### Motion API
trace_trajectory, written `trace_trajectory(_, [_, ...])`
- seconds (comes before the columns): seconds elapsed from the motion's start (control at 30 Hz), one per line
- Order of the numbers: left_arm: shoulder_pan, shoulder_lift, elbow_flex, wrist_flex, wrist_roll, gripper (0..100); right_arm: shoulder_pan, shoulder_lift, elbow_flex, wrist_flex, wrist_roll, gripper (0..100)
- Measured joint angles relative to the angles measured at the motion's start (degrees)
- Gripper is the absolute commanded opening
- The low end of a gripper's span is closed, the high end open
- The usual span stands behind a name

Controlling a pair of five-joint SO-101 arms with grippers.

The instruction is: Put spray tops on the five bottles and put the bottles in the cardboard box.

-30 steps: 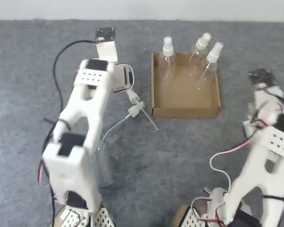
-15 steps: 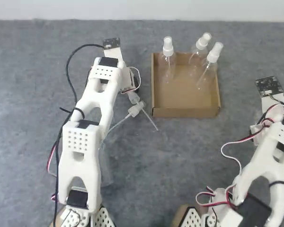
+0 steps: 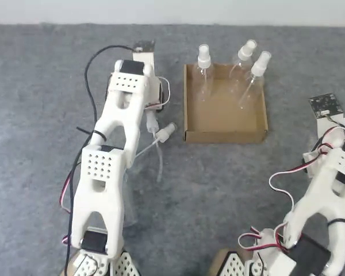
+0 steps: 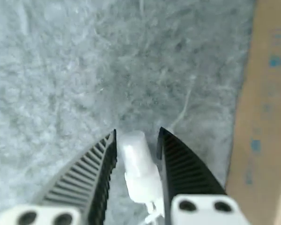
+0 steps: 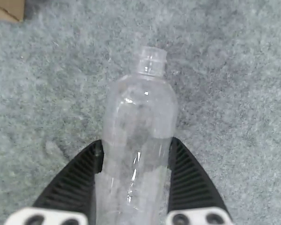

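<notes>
Three capped bottles (image 3: 204, 77) stand inside the cardboard box (image 3: 224, 137).

the left arm (image 3: 118, 149) has stretched farther toward the back of the table (image 3: 34, 86), and the left gripper (image 4: 137, 132) is now closing around a white spray top (image 4: 138, 161) beside the cardboard box (image 3: 225, 135). that top's thin tube (image 3: 160, 164) has swung round toward the near edge. the right arm (image 3: 325, 184), clear bottle (image 5: 140, 108) in the right gripper (image 5: 136, 141), has drawn back.
</notes>
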Motion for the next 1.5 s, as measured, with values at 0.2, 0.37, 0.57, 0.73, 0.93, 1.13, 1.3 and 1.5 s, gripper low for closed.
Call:
trace_trajectory(0.2, [-0.7, 0.0, -4.7, 6.2, -5.9, 19, 0.0, 0.0, 0.0, 0.0, 0.0, 1.0])
trace_trajectory(0.37, [-0.9, 0.0, -1.1, 6.3, -6.4, 17, 0.0, 0.0, 0.0, 0.0, 0.0, 1.0])
trace_trajectory(0.57, [-0.3, 0.0, 5.4, 2.2, -4.9, 15, 0.0, 0.0, 0.0, 0.0, 0.0, 1.0])
trace_trajectory(0.73, [-0.4, -0.2, 10.4, -2.5, -4.4, 9, 0.0, 0.0, 0.0, 0.0, 0.0, 1.0])
trace_trajectory(0.93, [0.3, -0.2, 9.9, -3.1, -7.6, 1, 0.0, 0.0, 0.0, 0.0, 0.0, 1.0])
trace_trajectory(1.13, [-0.2, -0.4, 4.4, 2.9, -8.7, 1, 0.0, 0.0, 0.0, 0.0, 0.0, 1.0])
trace_trajectory(1.3, [-0.1, -6.2, -0.9, 6.2, -8.7, 1, 0.1, 0.0, 0.0, 0.0, 0.0, 1.0])
trace_trajectory(1.5, [-0.1, -14.8, -1.1, 6.6, -8.7, 1, 0.2, 0.0, 0.0, 0.0, 0.0, 1.0])
